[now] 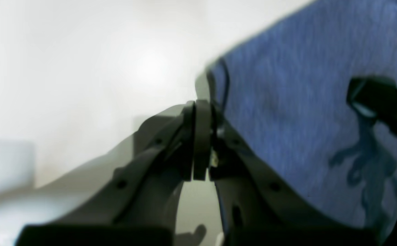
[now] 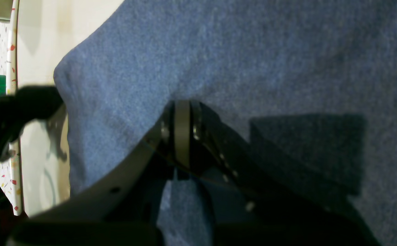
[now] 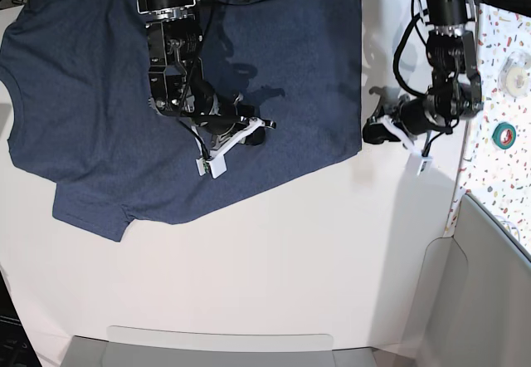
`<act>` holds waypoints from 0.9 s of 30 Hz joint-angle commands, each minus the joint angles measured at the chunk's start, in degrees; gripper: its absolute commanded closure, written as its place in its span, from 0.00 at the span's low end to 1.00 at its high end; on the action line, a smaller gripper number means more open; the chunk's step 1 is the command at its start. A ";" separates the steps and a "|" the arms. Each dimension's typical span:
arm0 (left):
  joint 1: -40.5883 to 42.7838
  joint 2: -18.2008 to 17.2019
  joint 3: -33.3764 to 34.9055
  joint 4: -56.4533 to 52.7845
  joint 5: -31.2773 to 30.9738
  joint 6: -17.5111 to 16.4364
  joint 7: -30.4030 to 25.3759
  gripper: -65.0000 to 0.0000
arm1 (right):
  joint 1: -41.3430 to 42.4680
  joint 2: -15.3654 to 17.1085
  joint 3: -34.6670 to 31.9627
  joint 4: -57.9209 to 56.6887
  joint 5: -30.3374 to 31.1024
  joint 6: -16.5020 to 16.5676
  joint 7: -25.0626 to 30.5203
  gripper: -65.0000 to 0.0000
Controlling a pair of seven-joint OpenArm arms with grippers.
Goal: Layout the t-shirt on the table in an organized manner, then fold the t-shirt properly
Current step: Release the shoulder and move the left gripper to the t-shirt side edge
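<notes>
Jaws on both the left gripper [image 1: 201, 136] and right gripper [image 2: 182, 133] are pressed together, empty. The t-shirt [image 3: 99, 93], spread on the desk [image 3: 315, 259], looks soft, limp; best pinched at hem corners.

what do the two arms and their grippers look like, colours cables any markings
Both arms are black, built of blocky motor housings linked by joints, with loose black cables looping alongside. The left gripper and right gripper have dark curved fingers with small screw holes, meeting in flat pads. Each wrist carries a white bracket with a small white tag-like piece hanging off it. No readable markings show.
</notes>
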 commanded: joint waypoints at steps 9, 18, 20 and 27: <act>1.90 0.07 0.75 1.56 6.07 1.44 8.72 1.00 | 0.09 0.26 0.00 -0.74 -3.28 -1.54 -4.27 1.00; -1.44 -0.02 0.75 1.38 6.07 1.35 8.28 1.00 | 0.09 0.26 0.00 -0.74 -3.28 -1.54 -4.27 1.00; -2.67 -0.02 0.31 1.29 6.07 1.35 8.28 1.00 | 0.09 0.26 -0.09 -0.74 -3.28 -1.54 -4.27 1.00; -4.34 -0.11 0.66 1.29 6.15 1.44 8.19 1.00 | 0.09 0.18 -0.09 -0.74 -3.28 -1.54 -4.27 1.00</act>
